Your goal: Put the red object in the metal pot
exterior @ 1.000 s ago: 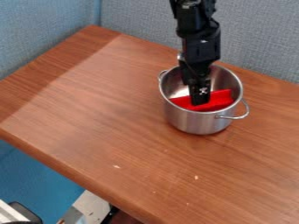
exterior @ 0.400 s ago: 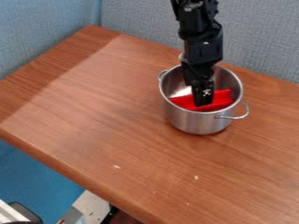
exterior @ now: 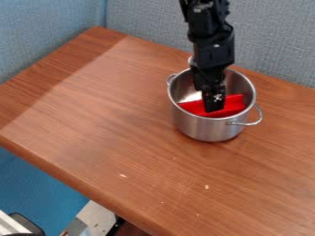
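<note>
Reaching down into the metal pot (exterior: 209,129) from above, the black gripper (exterior: 213,104) has its lower end inside the rim, right at the red block (exterior: 231,106). From where I'm standing, I can't tell whether its fingers are open or closed, or whether they have hold of the block; the dark parts crowd together there and cover the middle of it. The red block itself is inside the pot, low down, with bright red showing on both sides of the gripper. It lies slantwise across the pot, its right end a little farther back than its left.

The pot stands upright on the brown wooden table (exterior: 99,111), shiny all round, with one loop handle (exterior: 260,117) on its front right side and the other (exterior: 171,81) at its back left. The dark arm (exterior: 207,18) comes down from above and behind the pot. Beyond the pot, past the table's back edge, there's a grey-blue textured wall (exterior: 147,23). Well off to the front left of the pot, past the table edge, I see a flat blue surface (exterior: 31,184).
</note>
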You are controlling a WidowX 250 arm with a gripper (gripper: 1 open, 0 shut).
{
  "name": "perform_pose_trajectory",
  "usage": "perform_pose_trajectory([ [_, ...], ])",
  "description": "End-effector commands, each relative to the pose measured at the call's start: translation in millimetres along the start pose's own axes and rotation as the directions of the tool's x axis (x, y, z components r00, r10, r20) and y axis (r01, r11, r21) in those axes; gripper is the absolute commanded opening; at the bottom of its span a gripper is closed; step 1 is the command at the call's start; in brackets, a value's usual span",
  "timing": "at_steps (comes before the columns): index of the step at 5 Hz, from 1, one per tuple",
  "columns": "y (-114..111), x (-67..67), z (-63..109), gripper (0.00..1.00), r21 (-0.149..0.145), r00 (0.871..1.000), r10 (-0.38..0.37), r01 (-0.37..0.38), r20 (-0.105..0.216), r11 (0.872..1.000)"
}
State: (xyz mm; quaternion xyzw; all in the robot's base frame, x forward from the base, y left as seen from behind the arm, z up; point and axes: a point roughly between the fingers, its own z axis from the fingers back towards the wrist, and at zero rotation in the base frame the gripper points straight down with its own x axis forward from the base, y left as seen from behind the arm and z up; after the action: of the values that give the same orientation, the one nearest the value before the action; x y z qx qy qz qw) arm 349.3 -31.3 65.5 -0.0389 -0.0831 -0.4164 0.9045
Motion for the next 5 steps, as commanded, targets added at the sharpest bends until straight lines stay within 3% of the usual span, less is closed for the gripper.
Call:
perform_pose_trajectory([
  [1, 0, 9.6, 27.1, 1.00, 0.049, 0.998, 0.005, -0.008, 0.060, 0.999],
  [5, 2, 3.4, 42.5, 1.00, 0.060, 0.993, 0.057, -0.063, 0.101, 0.996],
])
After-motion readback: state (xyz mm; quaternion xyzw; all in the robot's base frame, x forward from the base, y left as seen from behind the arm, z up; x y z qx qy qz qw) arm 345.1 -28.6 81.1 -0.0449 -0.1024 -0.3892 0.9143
